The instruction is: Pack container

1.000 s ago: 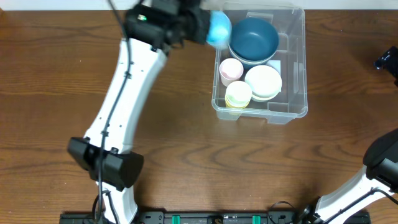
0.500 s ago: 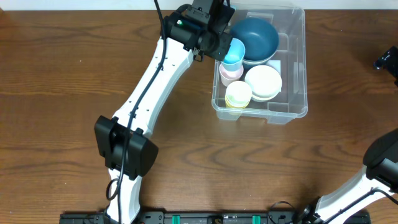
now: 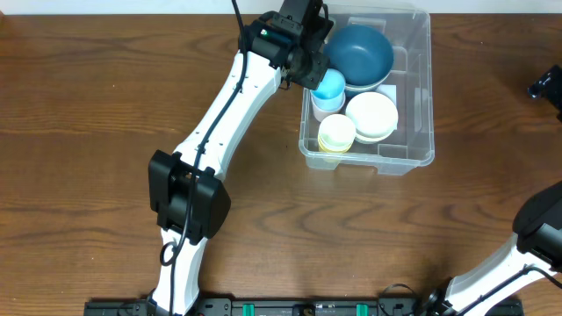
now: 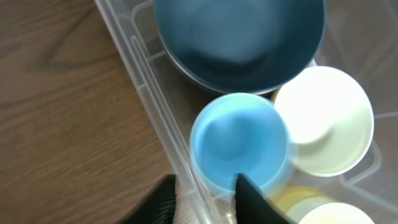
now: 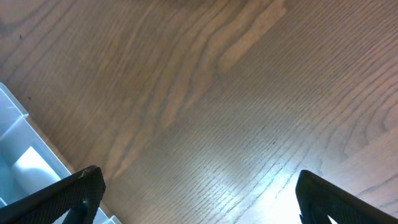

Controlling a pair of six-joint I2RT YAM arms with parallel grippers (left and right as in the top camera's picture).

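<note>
The clear plastic container (image 3: 413, 53) stands at the back of the table, right of centre. It holds a dark blue bowl (image 3: 358, 53), a white bowl (image 3: 372, 116) and a yellow cup (image 3: 336, 133). My left gripper (image 3: 318, 77) is open around the rim of a light blue cup (image 3: 330, 85), which rests low inside the container's left side, in a pink cup (image 3: 323, 106). In the left wrist view one finger is inside the blue cup (image 4: 239, 140) and the other is over the container wall (image 4: 149, 106). My right gripper (image 5: 211, 205) is open and empty.
The right arm's gripper (image 3: 544, 86) sits at the far right edge of the overhead view, over bare wood. The container's corner (image 5: 18, 155) shows at the left of the right wrist view. The left arm stretches diagonally from the front left.
My left gripper swung right with the blue cup from outside the container's left wall and lowered it onto the pink cup. The right arm has not moved.
</note>
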